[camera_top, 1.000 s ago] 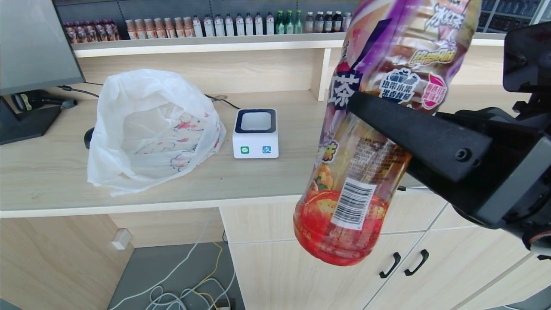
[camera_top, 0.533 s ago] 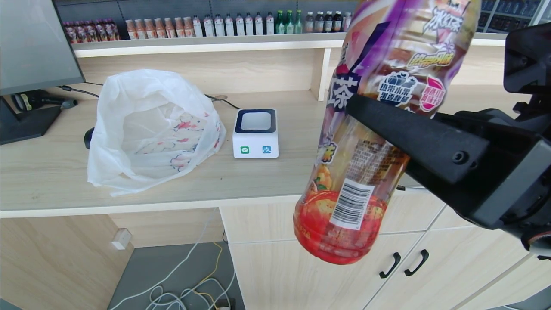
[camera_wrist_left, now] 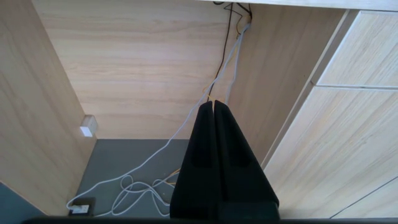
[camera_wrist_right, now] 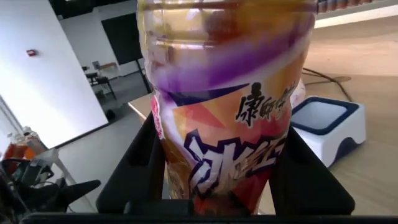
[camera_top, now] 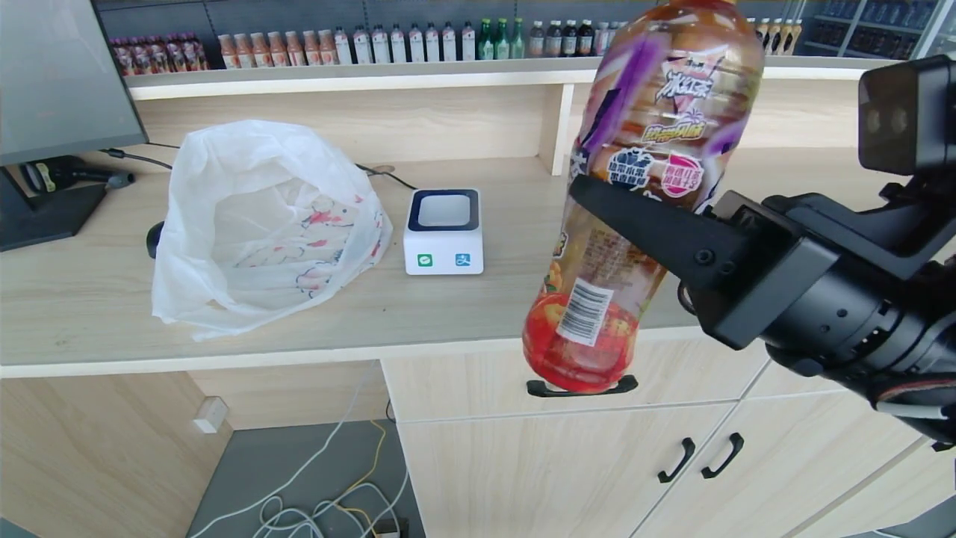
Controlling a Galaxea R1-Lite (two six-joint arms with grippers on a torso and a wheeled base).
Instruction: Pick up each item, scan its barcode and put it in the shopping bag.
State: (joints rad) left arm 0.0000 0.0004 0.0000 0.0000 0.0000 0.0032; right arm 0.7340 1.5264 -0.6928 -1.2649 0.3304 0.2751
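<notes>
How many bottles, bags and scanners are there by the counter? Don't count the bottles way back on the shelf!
bottle: 1
bag: 1
scanner: 1
Total: 3

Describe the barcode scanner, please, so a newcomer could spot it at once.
Start at the long wooden counter. Just right of the white shopping bag stands the scanner. It is the only small white cube there, with a dark-framed window on top.
</notes>
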